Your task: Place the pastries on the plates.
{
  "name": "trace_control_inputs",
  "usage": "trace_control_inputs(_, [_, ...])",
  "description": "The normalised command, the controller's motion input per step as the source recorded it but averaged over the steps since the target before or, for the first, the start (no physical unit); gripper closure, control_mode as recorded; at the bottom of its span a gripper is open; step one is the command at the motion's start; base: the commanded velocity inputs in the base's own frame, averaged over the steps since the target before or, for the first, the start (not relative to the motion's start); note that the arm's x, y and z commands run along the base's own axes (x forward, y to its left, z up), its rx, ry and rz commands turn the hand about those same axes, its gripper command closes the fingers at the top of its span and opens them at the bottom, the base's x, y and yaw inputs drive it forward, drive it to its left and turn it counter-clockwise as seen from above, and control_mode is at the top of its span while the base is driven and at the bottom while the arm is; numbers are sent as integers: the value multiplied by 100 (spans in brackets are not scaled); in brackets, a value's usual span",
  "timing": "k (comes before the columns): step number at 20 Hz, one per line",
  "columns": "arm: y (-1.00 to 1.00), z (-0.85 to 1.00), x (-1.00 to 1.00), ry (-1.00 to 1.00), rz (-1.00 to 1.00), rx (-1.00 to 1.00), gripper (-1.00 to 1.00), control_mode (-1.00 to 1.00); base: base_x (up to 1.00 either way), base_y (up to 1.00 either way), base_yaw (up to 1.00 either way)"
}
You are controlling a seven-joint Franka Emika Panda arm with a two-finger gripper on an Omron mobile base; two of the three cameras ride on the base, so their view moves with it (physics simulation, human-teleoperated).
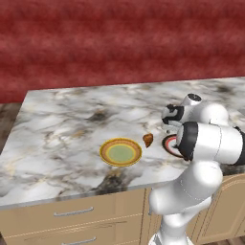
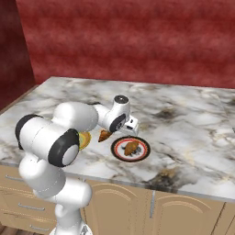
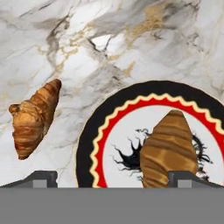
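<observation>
One golden-brown pastry (image 3: 168, 151) lies on the red-rimmed plate (image 3: 94, 144), whose white centre carries black markings. The second pastry (image 3: 33, 118) rests on the bare marble beside that plate, between it and the yellow-orange plate with a green centre (image 1: 106, 154). My gripper (image 3: 113, 177) hovers just above the red-rimmed plate (image 2: 118, 151), open, its tips wide apart and holding nothing. From the base views, the loose pastry (image 1: 148, 139) (image 2: 105, 135) sits just left of the gripper (image 1: 168, 128) (image 2: 131, 132), and the plated pastry (image 2: 131, 147) lies under it.
Both plates sit near the front edge of the marble counter (image 1: 67, 124), above wooden drawers (image 1: 72, 213) and cabinet doors. A red wall (image 1: 119, 43) rises behind the counter. My own arm (image 1: 210, 143) hides part of the red-rimmed plate (image 1: 170, 143) in the left base view.
</observation>
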Motion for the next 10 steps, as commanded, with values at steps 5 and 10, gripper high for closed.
trace_control_inputs(5, [49, 0, 15, 0, 4, -2, -100, -100, 0, 0, 0])
trace_control_inputs(10, [56, 0, 3, 0, 0, -4, -100, -100, 0, 0, 0])
